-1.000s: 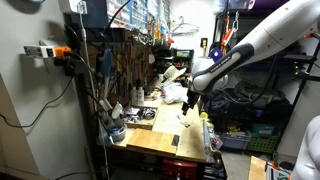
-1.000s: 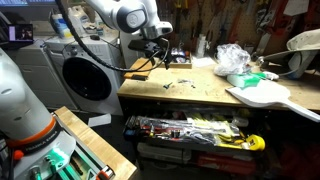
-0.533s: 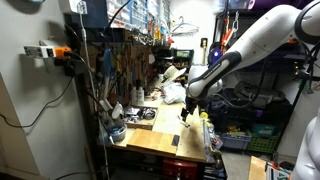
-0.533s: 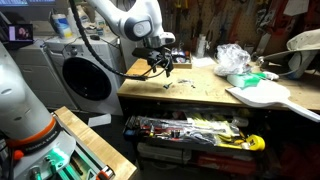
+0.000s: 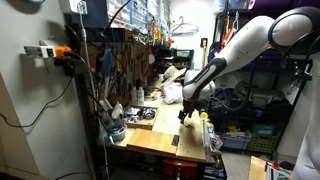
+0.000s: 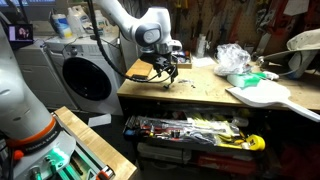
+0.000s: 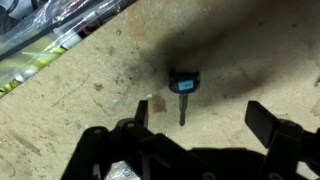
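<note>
Workbench (image 7: 70, 105) near its front edge: black key (image 7: 184, 88) under spread jaws, open wood around.

End effector (image 6: 168, 77) low over workbench (image 6: 205, 97), small parts (image 6: 186, 83) just beside; crumpled plastic bag (image 6: 232, 58) well apart.

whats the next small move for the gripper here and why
Probably lower straight down. In the wrist view the gripper is open above the wooden bench, and the blue-headed tool lies flat between its fingers, apart from both, so a short descent should bring them around it.
</note>
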Controlling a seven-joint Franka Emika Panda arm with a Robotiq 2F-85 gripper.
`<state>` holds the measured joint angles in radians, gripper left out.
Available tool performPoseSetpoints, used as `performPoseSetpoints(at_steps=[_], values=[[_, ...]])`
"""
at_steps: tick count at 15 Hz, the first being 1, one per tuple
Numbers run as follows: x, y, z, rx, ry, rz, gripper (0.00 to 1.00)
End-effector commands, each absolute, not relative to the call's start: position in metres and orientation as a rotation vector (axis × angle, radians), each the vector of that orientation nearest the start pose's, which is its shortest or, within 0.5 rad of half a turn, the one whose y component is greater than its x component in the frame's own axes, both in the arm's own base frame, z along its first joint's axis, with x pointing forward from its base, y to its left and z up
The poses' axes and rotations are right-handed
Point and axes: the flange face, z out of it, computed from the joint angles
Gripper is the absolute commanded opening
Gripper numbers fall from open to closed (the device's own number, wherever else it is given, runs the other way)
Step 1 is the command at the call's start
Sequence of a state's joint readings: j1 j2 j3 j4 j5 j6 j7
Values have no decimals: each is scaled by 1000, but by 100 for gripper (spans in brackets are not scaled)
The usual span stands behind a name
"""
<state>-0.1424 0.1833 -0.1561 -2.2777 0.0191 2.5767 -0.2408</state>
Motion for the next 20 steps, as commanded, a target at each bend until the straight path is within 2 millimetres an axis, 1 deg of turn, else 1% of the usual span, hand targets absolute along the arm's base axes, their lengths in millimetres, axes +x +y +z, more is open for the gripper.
performPoseSetpoints(at_steps=[1,2,3,5,6,7,8,9,10,11,13,14,17,19,20], values=[[531,-170,276,-3155,118,-102,84],[533,-172,274,-3151,129,-88,75],[534,-174,272,-3150,134,-75,78],[535,-178,269,-3147,144,-49,67],[535,-180,268,-3139,143,-34,66],[536,-182,267,-3137,149,-20,56],[536,-183,267,-3134,155,-5,51],[536,-183,266,-3132,155,6,50],[536,-184,266,-3133,151,12,40],[537,-184,265,-3136,149,13,35],[538,-184,264,-3135,144,17,33],[539,-183,264,-3136,140,19,36],[541,-180,263,-3132,120,14,40],[543,-178,263,-3133,107,5,40],[544,-177,263,-3132,102,5,39]])
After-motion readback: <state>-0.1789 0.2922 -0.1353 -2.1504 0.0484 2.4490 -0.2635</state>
